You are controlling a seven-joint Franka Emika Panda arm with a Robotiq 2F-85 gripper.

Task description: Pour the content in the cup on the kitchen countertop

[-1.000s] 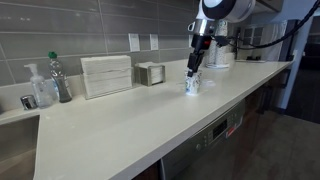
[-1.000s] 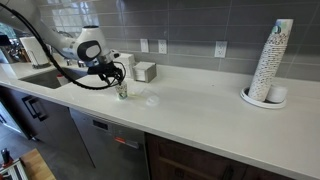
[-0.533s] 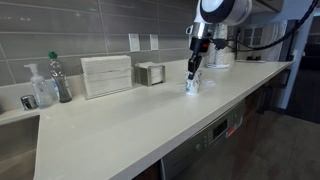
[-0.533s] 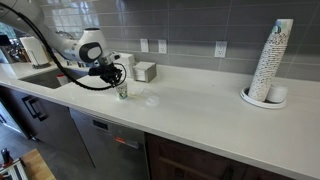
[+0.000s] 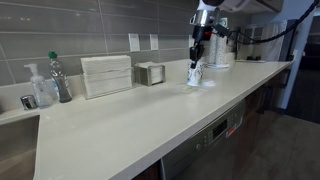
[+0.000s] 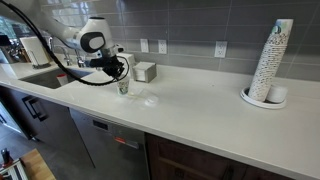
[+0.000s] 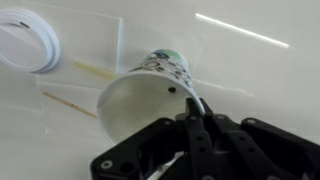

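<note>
Downward over the kitchen countertop (image 5: 130, 115) reaches the arm, its gripper (image 5: 196, 63) pinching the rim of the cup (image 5: 196, 75), lifted clear.

Cream kitchen countertop (image 5: 120, 125) with a straight front edge, shown in both exterior views. Against the far wall, left to right: soap dispenser (image 5: 33, 88), green-capped bottle (image 5: 60, 78), stack of folded white paper towels (image 5: 106, 75), small square holder (image 5: 151, 73). In an exterior view, a plate (image 6: 248, 97) bearing stacked white cups (image 6: 271, 55) stands far right. In the wrist view, a white lid (image 7: 25, 42) and two thin pale sticks (image 7: 92, 69) lie flat.
</note>
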